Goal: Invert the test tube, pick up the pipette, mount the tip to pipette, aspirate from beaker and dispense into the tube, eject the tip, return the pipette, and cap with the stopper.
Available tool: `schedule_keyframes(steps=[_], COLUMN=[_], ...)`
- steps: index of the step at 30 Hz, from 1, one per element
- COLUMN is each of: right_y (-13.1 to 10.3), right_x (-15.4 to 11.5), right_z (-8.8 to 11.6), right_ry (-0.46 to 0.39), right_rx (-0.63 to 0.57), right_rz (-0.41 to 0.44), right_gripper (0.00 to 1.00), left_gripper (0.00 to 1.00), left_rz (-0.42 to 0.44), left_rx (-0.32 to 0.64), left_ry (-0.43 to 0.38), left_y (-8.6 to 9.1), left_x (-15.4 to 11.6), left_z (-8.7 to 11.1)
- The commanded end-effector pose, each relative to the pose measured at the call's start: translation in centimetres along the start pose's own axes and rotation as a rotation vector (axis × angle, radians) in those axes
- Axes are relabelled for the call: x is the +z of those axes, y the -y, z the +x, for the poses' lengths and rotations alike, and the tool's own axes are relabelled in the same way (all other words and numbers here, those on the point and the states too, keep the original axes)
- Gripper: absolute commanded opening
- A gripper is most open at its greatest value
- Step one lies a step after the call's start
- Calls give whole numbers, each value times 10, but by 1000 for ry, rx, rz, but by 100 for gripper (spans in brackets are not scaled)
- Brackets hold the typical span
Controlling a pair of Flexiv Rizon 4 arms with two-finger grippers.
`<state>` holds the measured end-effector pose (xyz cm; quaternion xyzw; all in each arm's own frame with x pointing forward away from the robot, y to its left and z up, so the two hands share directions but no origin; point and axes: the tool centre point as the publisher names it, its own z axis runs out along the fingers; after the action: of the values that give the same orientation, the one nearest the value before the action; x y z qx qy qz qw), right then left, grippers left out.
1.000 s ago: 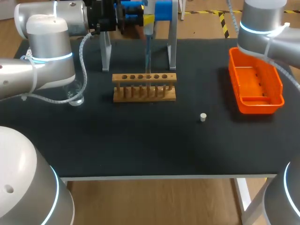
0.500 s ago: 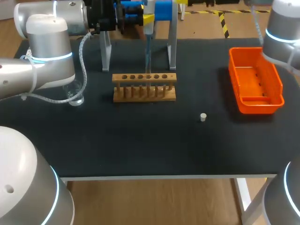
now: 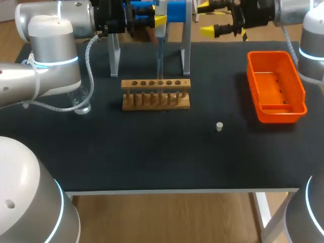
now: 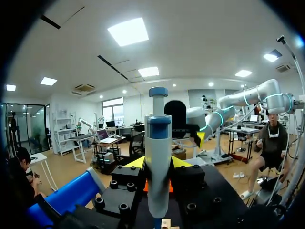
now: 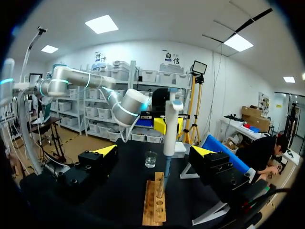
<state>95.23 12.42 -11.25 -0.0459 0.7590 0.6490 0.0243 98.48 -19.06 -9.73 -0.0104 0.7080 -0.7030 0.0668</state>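
Our left fingers (image 4: 137, 163) clamp the pipette (image 4: 158, 143), its tip down at the tube (image 5: 161, 187) in the rack (image 3: 156, 94). Our right fingers (image 5: 106, 150) gape wide, empty. We judge dispensing underway. Ejecting, returning and capping remain, and the stopper (image 3: 219, 126) lies on the counter (image 3: 152, 152). A second ago our right fingers were out of sight; they have swung in.

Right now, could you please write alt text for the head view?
The left gripper holds a pipette upright over a wooden rack. The right gripper hangs open beside it, an orange tray stands at the right, and a white stopper lies in front.
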Motion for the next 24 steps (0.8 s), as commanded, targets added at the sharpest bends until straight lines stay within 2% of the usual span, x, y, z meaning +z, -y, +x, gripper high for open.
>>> schedule_keyframes(steps=[1, 5, 11, 20, 24], right_y=[37, 61, 85, 106, 115], right_x=[16, 25, 37, 61, 73], right_z=[-4, -9, -13, -17, -19], right_ry=[0, -12, -20, -39, -19], right_rx=[-20, 1, 23, 36, 67], right_rz=[-37, -55, -52, 6, 18], right_gripper=[100, 100, 100, 100, 100], left_gripper=[0, 0, 0, 0, 0], left_rz=[-2, -2, -2, -2, -2], left_rx=[0, 0, 0, 0, 0], left_ry=[-1, -1, -1, -1, -1], left_y=[1, 1, 1, 1, 1], left_x=[0, 0, 0, 0, 0], left_z=[0, 0, 0, 0, 0])
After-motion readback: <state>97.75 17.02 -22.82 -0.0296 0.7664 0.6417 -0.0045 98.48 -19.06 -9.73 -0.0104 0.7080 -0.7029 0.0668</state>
